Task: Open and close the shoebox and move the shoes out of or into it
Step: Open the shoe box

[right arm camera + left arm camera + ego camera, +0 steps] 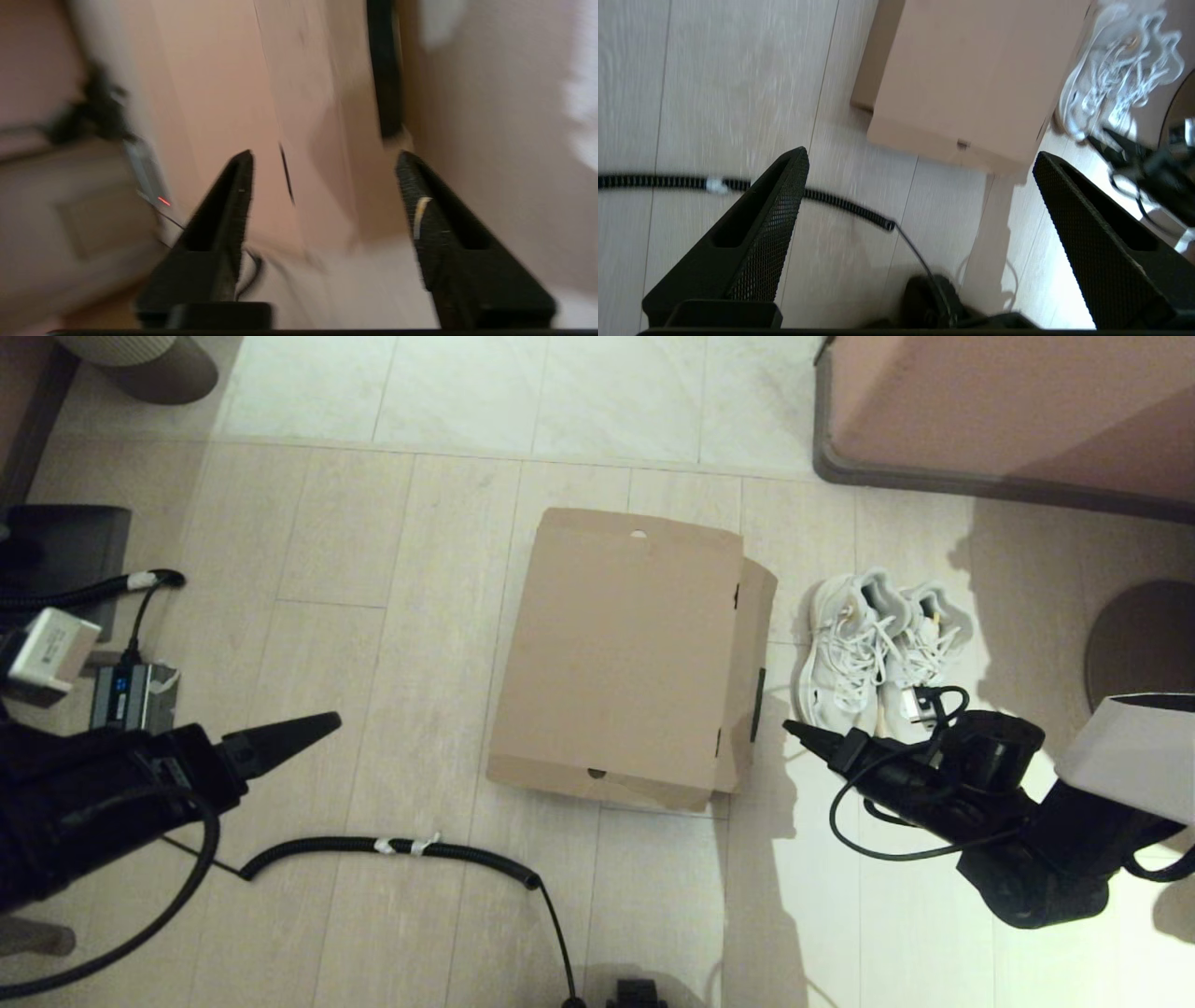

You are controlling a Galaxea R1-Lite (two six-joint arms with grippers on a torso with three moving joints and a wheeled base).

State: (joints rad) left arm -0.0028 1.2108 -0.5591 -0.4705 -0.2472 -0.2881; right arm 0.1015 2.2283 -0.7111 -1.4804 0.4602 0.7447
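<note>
The brown cardboard shoebox [621, 653] lies on the floor in the middle, its lid down and the side flap with the dark tape strip [757, 705] hanging on its right. The pair of off-white shoes [873, 644] stands on the floor just right of the box. My right gripper [792, 728] hovers open near the box's front right corner, in front of the shoes, with nothing between its fingers [423, 210]. My left gripper [322, 721] stays open well to the left of the box [971, 79], holding nothing. The shoes [1120, 70] also show in the left wrist view.
A black corrugated cable [401, 847] lies on the floor in front of the box. A brown piece of furniture [1008, 411] fills the back right. A round dark base [1144, 644] sits at the right edge. Small devices [131, 695] lie on the left.
</note>
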